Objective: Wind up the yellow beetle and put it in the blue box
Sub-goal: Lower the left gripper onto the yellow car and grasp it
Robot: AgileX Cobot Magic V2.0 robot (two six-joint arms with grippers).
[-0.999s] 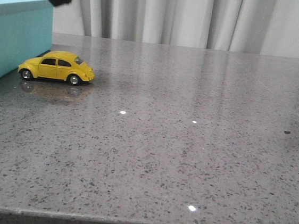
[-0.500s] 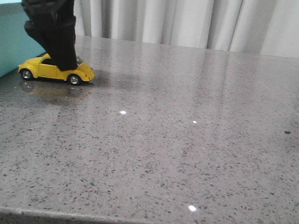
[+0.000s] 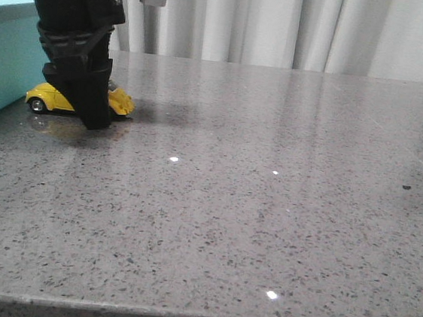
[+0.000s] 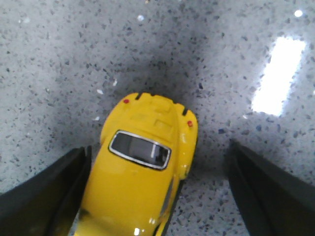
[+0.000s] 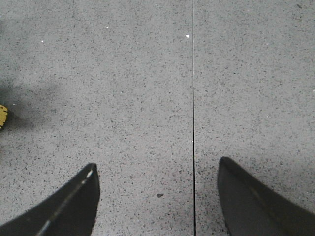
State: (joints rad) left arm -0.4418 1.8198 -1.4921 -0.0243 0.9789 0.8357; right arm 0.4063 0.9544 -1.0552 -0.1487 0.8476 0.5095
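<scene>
Now left gripper straddles the beetle, jaws spread, off-centre; closing may skid it toward the box; right jaws spread.

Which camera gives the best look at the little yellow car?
The left wrist view: the yellow beetle fills it from above. In the front view the left gripper hides its middle; the right wrist view catches only a yellow sliver.
</scene>
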